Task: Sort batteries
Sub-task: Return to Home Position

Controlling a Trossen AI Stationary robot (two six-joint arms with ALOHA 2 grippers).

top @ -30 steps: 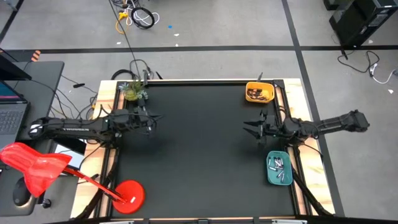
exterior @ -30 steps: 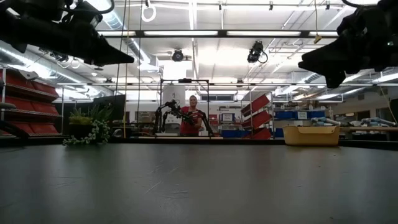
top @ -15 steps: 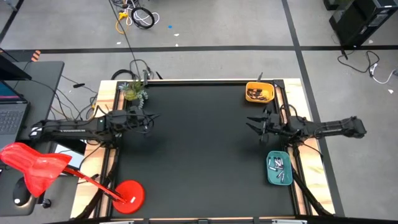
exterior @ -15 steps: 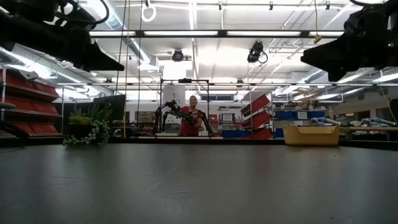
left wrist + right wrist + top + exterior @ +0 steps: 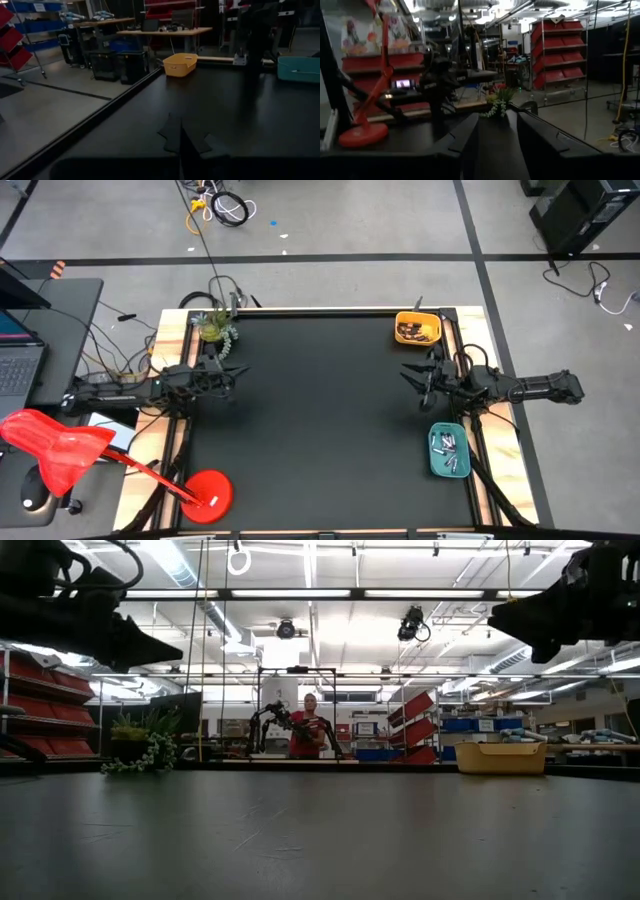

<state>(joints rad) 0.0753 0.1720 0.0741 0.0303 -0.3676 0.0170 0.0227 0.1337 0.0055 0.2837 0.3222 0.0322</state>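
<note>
Dark batteries [image 5: 412, 332] lie in the yellow tray [image 5: 432, 321] at the table's far right. Silvery batteries [image 5: 447, 448] lie in the teal tray [image 5: 434, 464] at the near right. My left gripper [image 5: 232, 370] hovers level above the mat's left side, shut with nothing between its fingers [image 5: 180, 137]. My right gripper [image 5: 405, 375] hovers over the mat's right side between the two trays, pointing toward the left edge. Its fingers stand open [image 5: 497, 142] and hold nothing.
A small potted plant [image 5: 214, 326] stands at the mat's far left corner. A red lamp [image 5: 205, 490] stands at the near left, on the mat. The black mat's middle [image 5: 320, 420] is bare. A person [image 5: 308, 730] stands in the room beyond the far edge.
My left gripper has drawn back toward the table's left edge and sunk a little, still shut and level.
</note>
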